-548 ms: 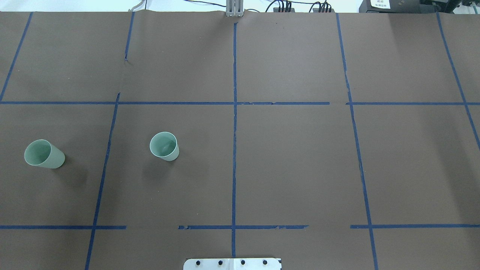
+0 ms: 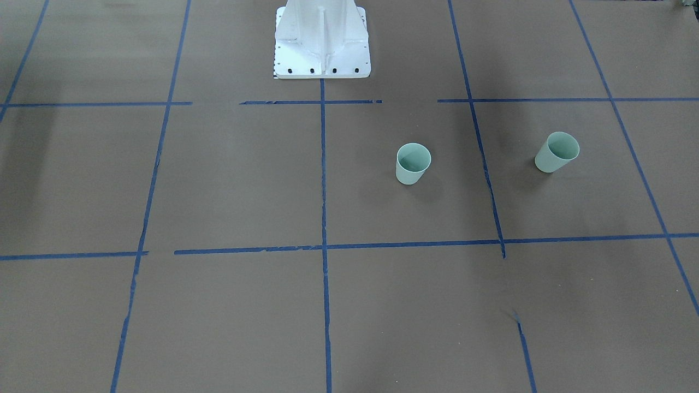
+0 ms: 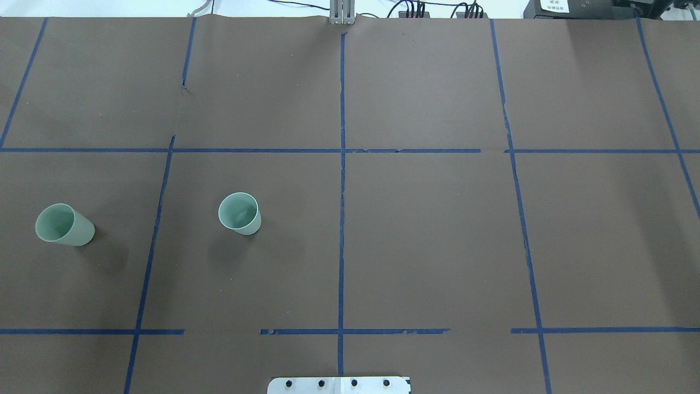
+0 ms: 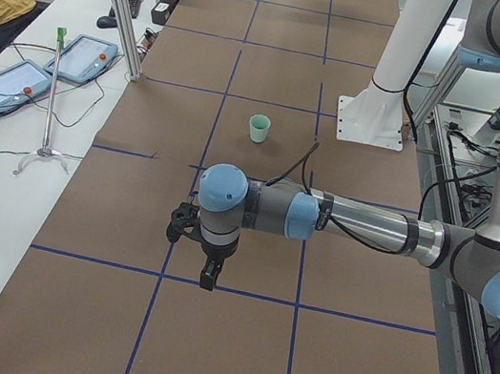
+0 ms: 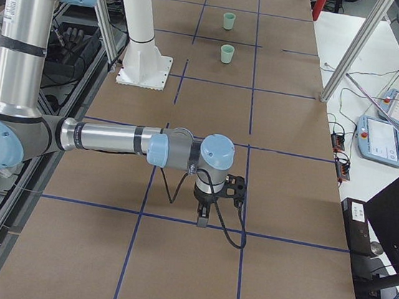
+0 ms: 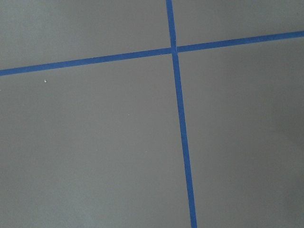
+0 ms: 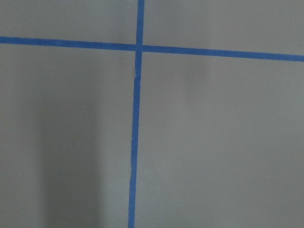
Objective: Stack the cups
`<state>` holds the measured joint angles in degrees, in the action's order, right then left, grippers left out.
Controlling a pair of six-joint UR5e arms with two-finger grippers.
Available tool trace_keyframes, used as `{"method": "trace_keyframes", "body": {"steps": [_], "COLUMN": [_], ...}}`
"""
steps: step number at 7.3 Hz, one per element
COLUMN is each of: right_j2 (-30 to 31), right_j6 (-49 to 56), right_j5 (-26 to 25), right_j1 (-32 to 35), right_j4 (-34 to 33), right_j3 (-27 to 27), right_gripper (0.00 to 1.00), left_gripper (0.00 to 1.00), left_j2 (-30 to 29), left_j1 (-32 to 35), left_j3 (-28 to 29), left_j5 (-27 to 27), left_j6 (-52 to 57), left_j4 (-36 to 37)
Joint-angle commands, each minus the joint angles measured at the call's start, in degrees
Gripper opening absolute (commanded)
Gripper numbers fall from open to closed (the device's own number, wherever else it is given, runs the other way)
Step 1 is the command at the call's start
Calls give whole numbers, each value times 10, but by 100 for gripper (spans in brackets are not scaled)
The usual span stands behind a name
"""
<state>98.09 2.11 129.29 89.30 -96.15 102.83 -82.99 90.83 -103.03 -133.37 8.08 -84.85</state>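
Nothing of the stacking is done yet. The two cups stand apart, each upright on its own base with the mouth up, and no gripper touches them. What is left is the whole job: to take one cup, carry it over the other and lower it inside.

The outer cup [image 3: 64,225] stands some way in from the table's left edge. The inner cup [image 3: 239,213] is between that edge and the middle of the table [image 3: 437,246]. Both are about halfway between the robot's edge and the far edge.

The cups look the same: pale mint-green plastic, smooth and plain, no handle, a round rim and walls that narrow toward the base. I judge them light and a little slippery, and the taper should let one sit inside the other. The table is covered with matte brown paper, divided by blue tape [image 3: 342,219].

The left gripper [image 4: 206,281] and the right gripper [image 5: 201,220] hang over the paper with fingers pointing down, well apart from the cups. How wide either is set I cannot tell. Neither appears to carry anything.
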Motion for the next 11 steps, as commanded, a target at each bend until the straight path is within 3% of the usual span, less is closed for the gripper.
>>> {"method": "trace_keyframes", "body": {"steps": [1, 2, 3, 5, 7, 11], "right_j2": [0, 0, 0, 0, 0, 0], "right_j6": [0, 0, 0, 0, 0, 0], "right_j5": [0, 0, 0, 0, 0, 0], "right_j1": [1, 1, 1, 0, 1, 1], "right_j4": [0, 0, 0, 0, 0, 0], "right_j3": [0, 0, 0, 0, 0, 0], "right_gripper": [100, 100, 100, 100, 100, 100], "left_gripper": [100, 100, 100, 100, 100, 100], "left_j2": [-6, -19, -21, -13, -15, -6], "left_j1": [-40, -88, -151, -243, -286, -347], "left_j3": [-3, 0, 3, 8, 8, 9], "left_j5": [-49, -78, -76, 14, 68, 86], "left_j6": [-14, -125, -254, -458, -534, -555], "left_j4": [-27, -77, -172, -324, -337, -339]}}
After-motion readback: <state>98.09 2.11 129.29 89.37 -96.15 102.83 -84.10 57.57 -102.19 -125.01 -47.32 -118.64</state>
